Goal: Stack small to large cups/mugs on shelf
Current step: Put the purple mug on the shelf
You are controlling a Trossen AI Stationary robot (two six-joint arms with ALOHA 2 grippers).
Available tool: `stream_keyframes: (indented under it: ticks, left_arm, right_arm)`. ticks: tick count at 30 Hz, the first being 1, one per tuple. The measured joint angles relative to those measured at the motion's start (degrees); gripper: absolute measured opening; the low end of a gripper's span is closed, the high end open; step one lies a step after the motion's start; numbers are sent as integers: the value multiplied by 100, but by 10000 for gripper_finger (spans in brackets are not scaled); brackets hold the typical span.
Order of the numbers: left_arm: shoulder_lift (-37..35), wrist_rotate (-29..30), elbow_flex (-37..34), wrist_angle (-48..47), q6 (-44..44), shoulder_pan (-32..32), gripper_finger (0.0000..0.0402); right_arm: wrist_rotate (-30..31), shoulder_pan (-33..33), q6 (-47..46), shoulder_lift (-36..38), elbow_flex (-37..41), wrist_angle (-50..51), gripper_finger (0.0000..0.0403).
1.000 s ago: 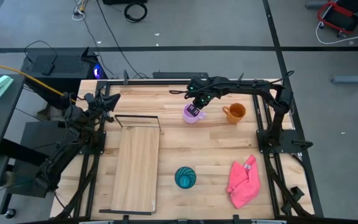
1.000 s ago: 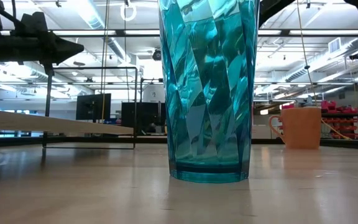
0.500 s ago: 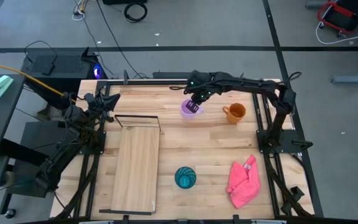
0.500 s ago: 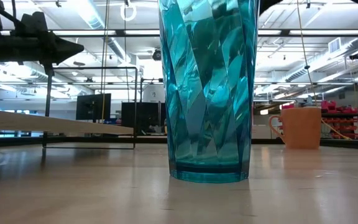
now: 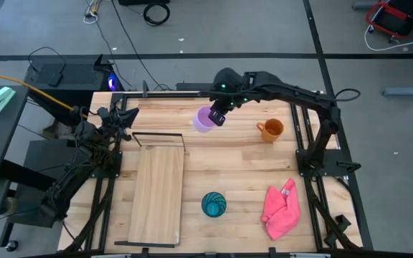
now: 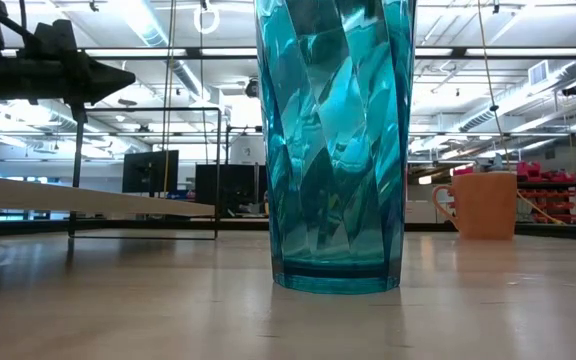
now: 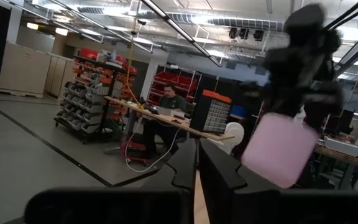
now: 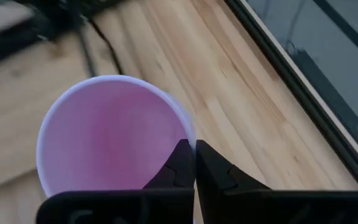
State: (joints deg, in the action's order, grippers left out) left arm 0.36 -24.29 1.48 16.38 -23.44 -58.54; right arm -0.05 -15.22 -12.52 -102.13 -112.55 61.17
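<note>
My right gripper (image 5: 217, 116) is shut on the lilac mug (image 5: 205, 120), above the table's far middle. The mug also shows in the right wrist view (image 8: 110, 137) and, tilted in the air, in the left wrist view (image 7: 280, 149). The orange mug (image 5: 270, 130) stands on its base at the far right. The teal cup (image 5: 214, 204) stands upright near the front edge and fills the low view (image 6: 333, 140). The shelf board (image 5: 156, 193) lies left of the middle, its black wire frame (image 5: 158, 137) at the far end. My left gripper (image 5: 124, 118) is shut and empty at the far left. My right gripper pinches the lilac mug's rim wall (image 8: 188, 138), one finger (image 8: 178, 163) inside the mug and one (image 8: 213, 168) outside. The fingers come from above, slanting down. The mug is lifted clear of the table, open side up, hanging tilted below the fingers.
A pink cloth (image 5: 281, 209) lies crumpled at the front right. Bare wood lies between the shelf board and the orange mug. Dark arm frames run along both side edges of the table (image 5: 235, 161).
My right gripper has risen and gone toward the table's left and far edge, carrying the lilac mug. The mug stood on the table beside the orange mug a second ago; now it hangs clear of the table and tilted.
</note>
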Motion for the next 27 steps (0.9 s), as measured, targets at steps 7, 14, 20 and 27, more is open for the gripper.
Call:
stream_keyframes:
  ticks: [7, 14, 20, 27]
  left_arm:
    - [0, 0, 0, 2, 0, 0, 14]
    - [0, 0, 0, 2, 0, 0, 20]
    - [0, 0, 0, 0, -1, 1, 24]
    - [0, -2, 0, 2, 2, 0, 16]
  right_arm:
    - [0, 656, 59, 0, -718, 50, 2]
    - [-2, 1190, 195, 2, -878, -392, 2]
    - [-2, 1279, 200, -42, -883, -419, 2]
    - [-151, 1285, 203, -257, -885, -732, 2]
